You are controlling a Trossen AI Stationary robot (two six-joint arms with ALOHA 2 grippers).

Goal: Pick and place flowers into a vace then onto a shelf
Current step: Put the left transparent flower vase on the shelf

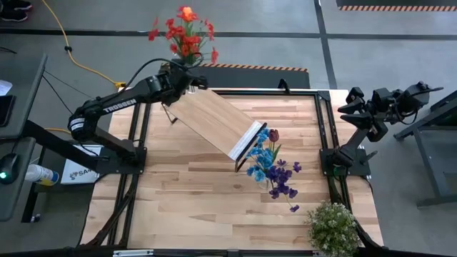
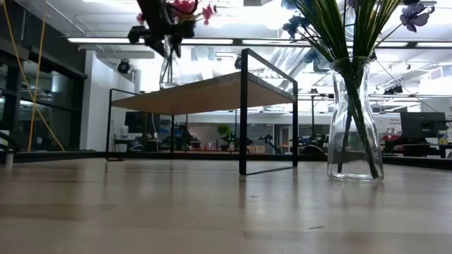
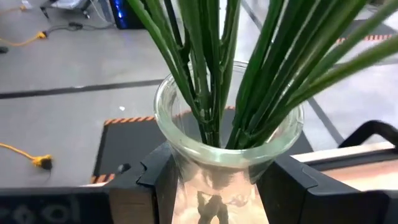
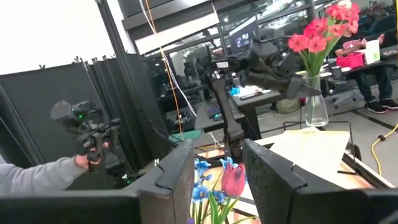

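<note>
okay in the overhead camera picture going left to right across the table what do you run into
Left tool holding the vase of red flowers → shelf → vase of blue and purple flowers → bushy plant → right tool.

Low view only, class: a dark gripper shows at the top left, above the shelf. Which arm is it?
Observer: The left gripper; the high view shows its arm reaching to the shelf's far end.
Operator: Is it holding anything?
Observer: Yes. In the left wrist view its fingers clamp a glass vase of red flowers.
Operator: And the right gripper?
Observer: The right gripper is open and empty, beyond the table's right edge.
</note>
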